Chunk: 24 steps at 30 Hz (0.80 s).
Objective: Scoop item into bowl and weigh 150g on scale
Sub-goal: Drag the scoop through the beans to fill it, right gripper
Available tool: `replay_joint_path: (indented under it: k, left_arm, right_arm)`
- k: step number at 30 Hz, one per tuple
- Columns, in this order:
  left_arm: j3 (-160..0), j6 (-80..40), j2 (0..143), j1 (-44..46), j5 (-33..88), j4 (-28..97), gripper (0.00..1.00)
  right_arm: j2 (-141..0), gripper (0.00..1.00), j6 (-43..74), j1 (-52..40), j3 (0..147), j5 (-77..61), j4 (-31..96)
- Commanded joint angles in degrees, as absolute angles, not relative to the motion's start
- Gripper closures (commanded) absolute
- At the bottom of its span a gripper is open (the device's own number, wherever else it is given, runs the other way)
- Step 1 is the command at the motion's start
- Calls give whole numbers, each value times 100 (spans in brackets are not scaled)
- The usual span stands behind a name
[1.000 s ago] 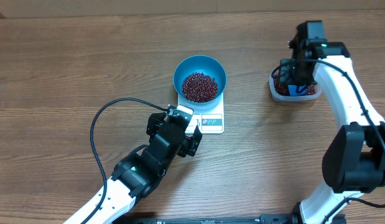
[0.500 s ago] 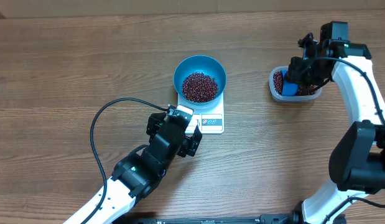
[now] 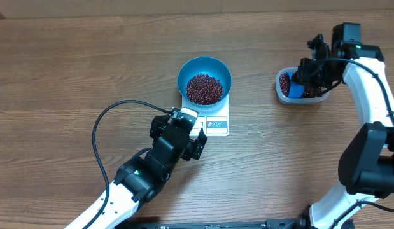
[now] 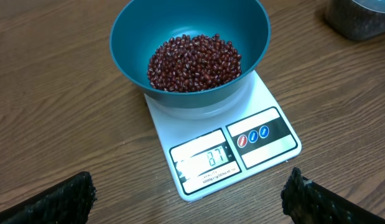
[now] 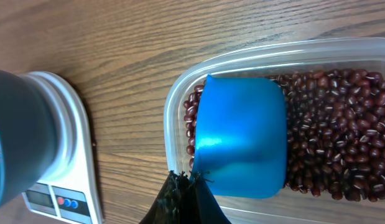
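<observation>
your right claw [image 5: 183, 182] is clamped shut on the scoop [image 5: 242, 134], which sits over the beans [image 5: 341, 155] in the tub [image 5: 242, 55]. dig under the heap and lift level. the bowl [image 3: 184, 70], part full, sits on the scale [image 3: 217, 125], with the left claw [image 4: 189, 202] open beside it.

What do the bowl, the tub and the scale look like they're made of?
The bowl looks like smooth blue plastic, with a soft sheen on its wall. The tub is clear glossy plastic: beans show through its side. The scale seems white plastic, smooth, with a printed label.
</observation>
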<state>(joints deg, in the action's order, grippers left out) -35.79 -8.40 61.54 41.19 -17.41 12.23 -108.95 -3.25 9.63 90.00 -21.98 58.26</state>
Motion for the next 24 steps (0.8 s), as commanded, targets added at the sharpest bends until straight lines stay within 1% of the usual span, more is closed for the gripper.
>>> replay_joint_path:
  k: [1, 13, 18, 24]
  left_arm:
    - [-3533, -729, 6187, 4084, -1841, 1219, 1]
    - [-3533, -731, 6187, 4084, -1841, 1219, 0]
    - [-3533, -731, 6187, 4084, -1841, 1219, 0]
    - [-3533, -729, 6187, 4084, -1841, 1219, 1]
  right_arm:
    - [-10993, 96, -349, 1173, 9008, -2961, 5774]
    - [-10995, 96, -307, 1881, 9008, -3361, 6099]
    - [-10995, 96, -309, 1999, 9008, -3428, 6198]
    - [-10995, 96, -309, 2045, 9008, -3983, 6208]
